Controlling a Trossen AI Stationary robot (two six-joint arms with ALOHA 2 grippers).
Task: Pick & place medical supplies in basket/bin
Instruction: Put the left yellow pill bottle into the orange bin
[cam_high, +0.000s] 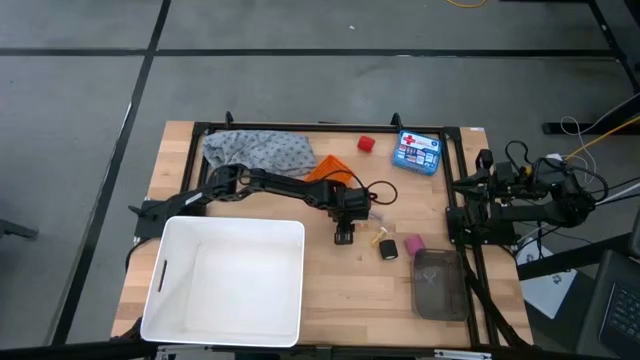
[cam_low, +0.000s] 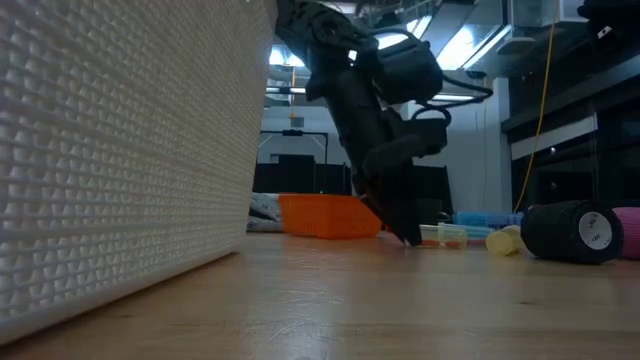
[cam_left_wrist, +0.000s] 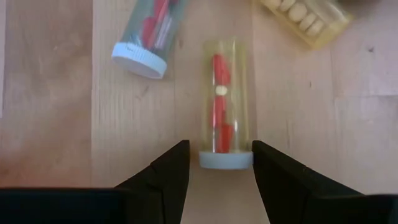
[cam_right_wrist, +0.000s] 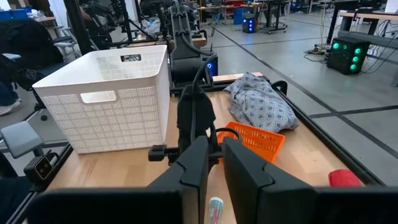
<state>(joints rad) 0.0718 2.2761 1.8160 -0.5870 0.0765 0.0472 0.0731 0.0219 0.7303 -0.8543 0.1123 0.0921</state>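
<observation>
My left gripper is open and points down at mid-table, close above the wood. Its fingers stand on either side of the pale cap of a clear tube that holds red pieces and lies flat. A second clear tube with a white cap lies beside it. The black roll and the pink roll lie to the right of the gripper. The red roll sits near the far edge. The grey patterned cloth lies bunched at the far left. The orange basket stands beside the cloth, partly under the arm. My right gripper waits at the table's right edge, shut. My left gripper comes from above, with its fingers along the tube's length at the cap end. One finger stands right against the cap's rim; whether it touches, I cannot tell. The other finger is apart from the cap. The tube lies on the table.
The large white tub fills the near left of the table. A blue first-aid box lies at the far right, and a grey see-through bin at the near right. A yellow pill box lies just past the tubes.
</observation>
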